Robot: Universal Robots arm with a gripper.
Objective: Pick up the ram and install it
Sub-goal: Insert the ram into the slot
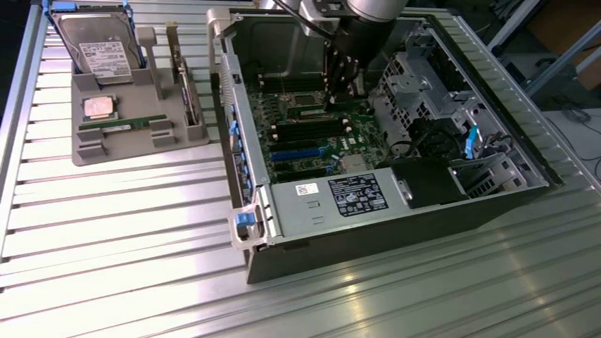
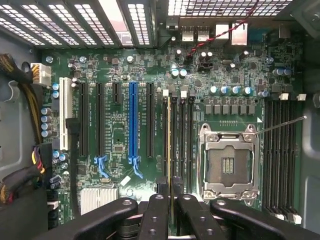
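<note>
Ram [image 2: 168, 145] gripped on edge in gripper [image 2: 169, 187], held above the motherboard [image 2: 125, 75] slots.
Fingers narrow, closed on the stick; empty slots on both sides, computer case [image 1: 310, 211] walls well apart. Second ram [image 1: 127, 127] lies in grey tray [image 1: 94, 151], upper left on the ribbed metal table [image 1: 122, 232].

A ribbed metal table [image 1: 141, 232] of long silvery slats fills most of the exterior view, with bright light glaring off the slats in pale bands. Past the table's far edge, on the exterior view's right, stand pale blue-grey frame struts [image 1: 552, 49] over a dim floor [image 1: 580, 137] strewn with dark cables [image 1: 575, 113].
</note>
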